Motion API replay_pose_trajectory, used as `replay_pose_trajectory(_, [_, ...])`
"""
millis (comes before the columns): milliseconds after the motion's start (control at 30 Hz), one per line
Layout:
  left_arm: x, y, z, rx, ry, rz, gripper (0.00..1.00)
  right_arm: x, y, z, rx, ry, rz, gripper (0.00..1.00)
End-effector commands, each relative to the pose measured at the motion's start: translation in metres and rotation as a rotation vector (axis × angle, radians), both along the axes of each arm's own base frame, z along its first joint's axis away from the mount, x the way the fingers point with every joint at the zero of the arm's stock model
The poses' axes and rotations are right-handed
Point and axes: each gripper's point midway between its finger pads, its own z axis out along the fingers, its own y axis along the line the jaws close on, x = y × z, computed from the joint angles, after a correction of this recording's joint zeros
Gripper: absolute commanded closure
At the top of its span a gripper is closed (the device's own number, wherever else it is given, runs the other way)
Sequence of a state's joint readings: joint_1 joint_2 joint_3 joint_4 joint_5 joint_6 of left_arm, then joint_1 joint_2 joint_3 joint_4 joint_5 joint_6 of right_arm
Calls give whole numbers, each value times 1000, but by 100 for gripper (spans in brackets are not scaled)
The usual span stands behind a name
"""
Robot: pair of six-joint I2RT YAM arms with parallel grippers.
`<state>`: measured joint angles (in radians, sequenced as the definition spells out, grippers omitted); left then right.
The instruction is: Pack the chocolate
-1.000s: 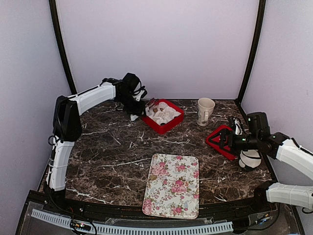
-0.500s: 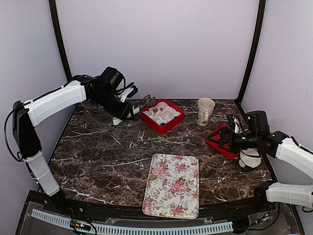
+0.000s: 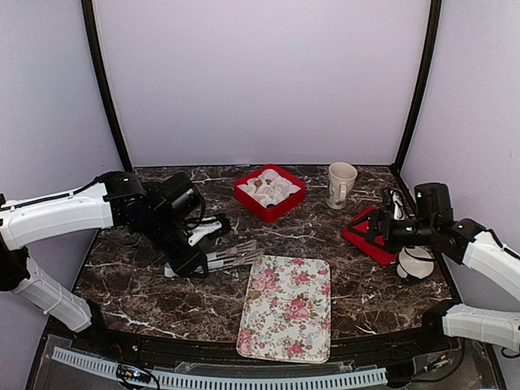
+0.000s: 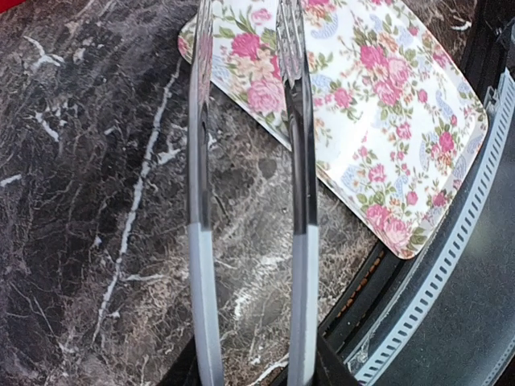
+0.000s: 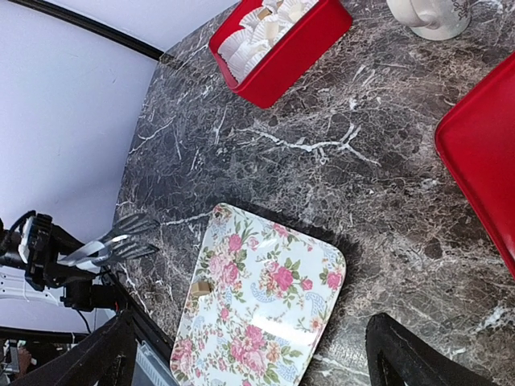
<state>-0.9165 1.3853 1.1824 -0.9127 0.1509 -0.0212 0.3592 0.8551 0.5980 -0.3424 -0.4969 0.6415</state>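
Note:
A red box (image 3: 286, 205) of white paper cups stands at the back, with a small brown chocolate (image 3: 258, 184) among the cups. One tan chocolate piece (image 5: 199, 288) lies on the floral tray (image 3: 302, 280) near its left edge. My left gripper (image 3: 180, 265) is shut on metal tongs (image 3: 236, 254). The tong tips hover at the tray's far-left corner, spread, and nothing shows between them. In the left wrist view the tong arms (image 4: 299, 161) run over the marble to the tray (image 4: 386, 121). My right gripper (image 3: 372, 231) hangs open over a red lid (image 3: 362, 240).
A cream mug (image 3: 341, 184) stands at the back right, near the red lid (image 5: 483, 153). A white round object (image 3: 415, 264) sits under the right arm. The floral tray (image 5: 273, 322) lies at the near edge of the dark marble table (image 3: 162, 309).
My left arm has swung the tongs from the red box at the back down to the floral tray's far-left corner. The right arm has hardly moved.

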Motion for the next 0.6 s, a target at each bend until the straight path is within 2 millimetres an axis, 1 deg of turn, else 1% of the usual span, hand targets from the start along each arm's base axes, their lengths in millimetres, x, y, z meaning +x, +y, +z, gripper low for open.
replay_pose_trajectory(0, [-26, 7, -4, 50, 40, 13, 65, 3, -1, 6, 25, -27, -14, 0])
replay_pose_trajectory(133, [-46, 2, -10, 48, 68, 4, 64, 2, 0, 6, 27, -31, -14, 0])
replay_pose_trajectory(233, [-55, 1, -15, 68, 80, -6, 64, 3, 0, 6, 31, -32, -15, 0])
replay_pose_trajectory(433, [-66, -4, -25, 95, 94, -32, 64, 2, -1, 6, 35, -32, -17, 0])
replay_pose_trajectory(567, [-65, -3, -32, 123, 83, -33, 64, 0, -1, 5, 42, -28, -21, 0])
